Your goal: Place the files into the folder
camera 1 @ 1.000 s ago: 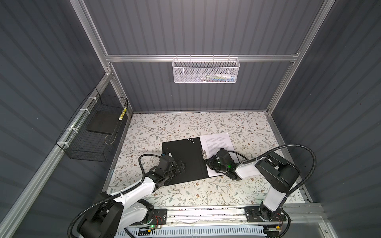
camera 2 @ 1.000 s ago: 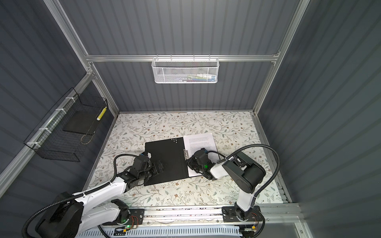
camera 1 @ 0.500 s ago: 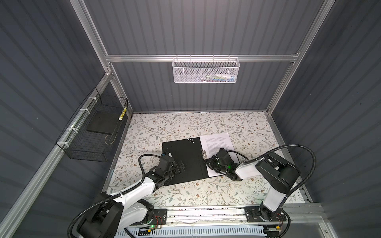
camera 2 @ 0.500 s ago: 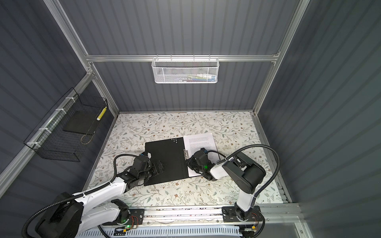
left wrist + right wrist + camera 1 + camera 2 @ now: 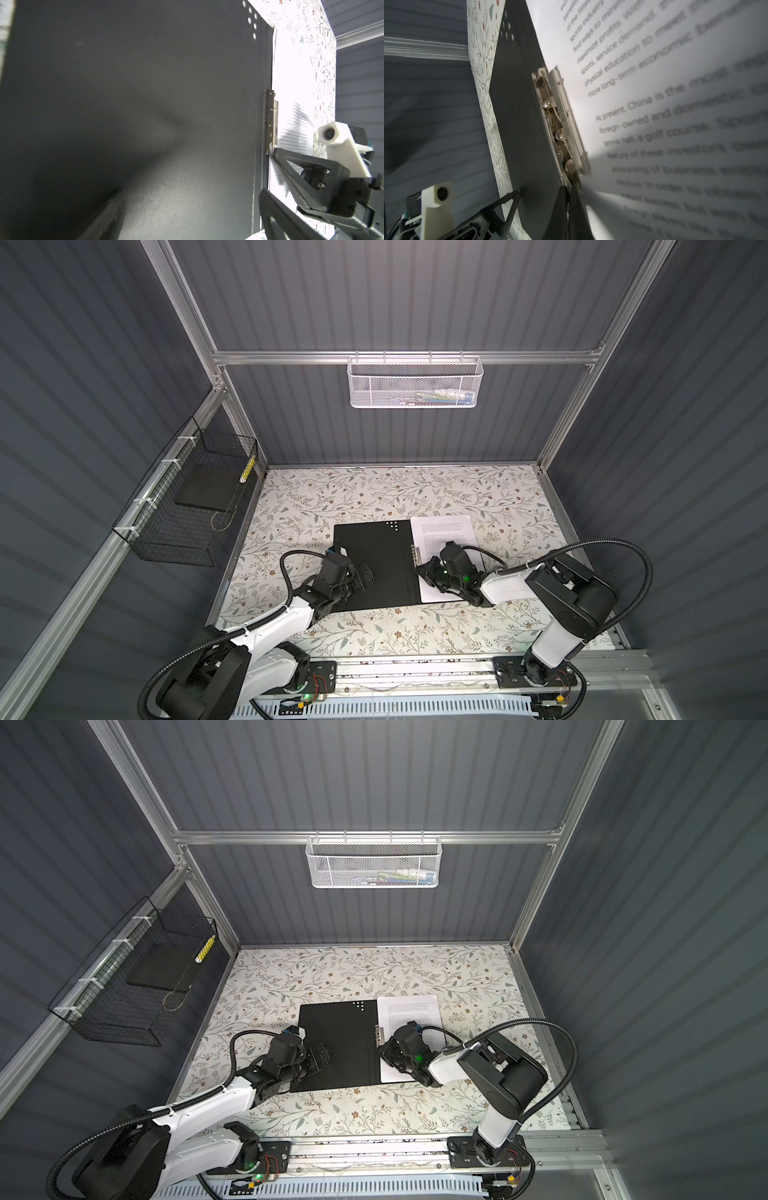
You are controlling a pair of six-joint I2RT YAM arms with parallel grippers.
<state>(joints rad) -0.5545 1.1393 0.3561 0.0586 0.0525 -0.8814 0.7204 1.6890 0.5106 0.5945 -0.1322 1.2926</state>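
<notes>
Nearest the rail, on the left: the black two-fingered left gripper [image 5: 365,573], reached out low from a folded elbow and held tilted just over the left leaf of the thin black open folder [image 5: 374,547]. Jaws seemingly parted (a finger at either side of its own wrist view), gripping nothing. Probably just hovering over the cover.

Across the spine: the black right gripper [image 5: 419,569], brought in sideways with the wrist rolled and the forearm nearly level over the page. Clenched tight, tips at the near end of the silver metal spine clip [image 5: 560,116]. Impossible to tell whether nipping the lever or only nudging it.

Under and beyond that wrist: the loose white printed paper files [image 5: 442,531], lying flat just right of the spine, left edge tucked against the clip (clamped or not, cannot say), on the floral-patterned table [image 5: 374,489].

On handling, as a judgement: light, thin and floppy, sure to sag or crease if lifted by one corner, and apt to fan apart as separate sheets. Better to push flat toward the spine than to pick up. If picking up, take the free right edge and keep low. Stiffer by comparison, the folder's cover (slick, likely to skate on the table unless pressed). For closing, take the left leaf by its outer edge.
</notes>
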